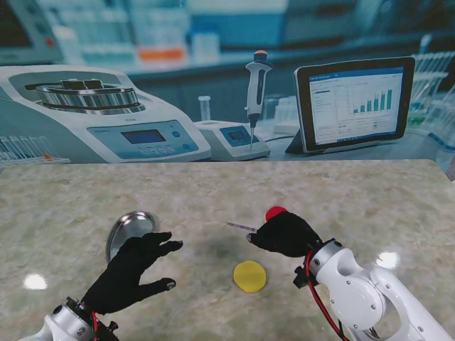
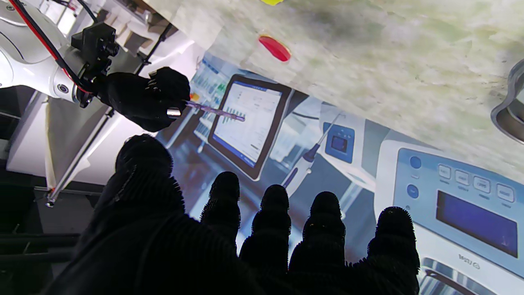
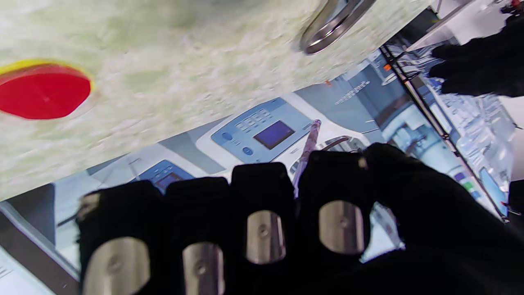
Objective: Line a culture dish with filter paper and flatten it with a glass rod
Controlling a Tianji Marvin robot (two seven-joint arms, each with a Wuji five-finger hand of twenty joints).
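Observation:
A shiny round culture dish [image 1: 128, 231] lies on the table to the left; its rim [image 3: 331, 24] shows in the right wrist view. My left hand [image 1: 135, 273] hovers just nearer to me than the dish, open, fingers [image 2: 270, 221] spread and holding nothing. My right hand [image 1: 288, 233] is shut on a thin glass rod [image 1: 242, 226], whose free end points left towards the dish. The rod [image 2: 217, 111] sticks out past the pinching fingers [image 3: 335, 196]. A yellow paper disc [image 1: 250, 276] lies flat on the table, nearer to me than the right hand.
A red disc [image 1: 276, 212] sits just beyond the right hand, and its edge [image 3: 41, 90] shows a yellow rim. The backdrop behind the table is a printed lab scene. The table's far edge [image 1: 227, 162] meets it.

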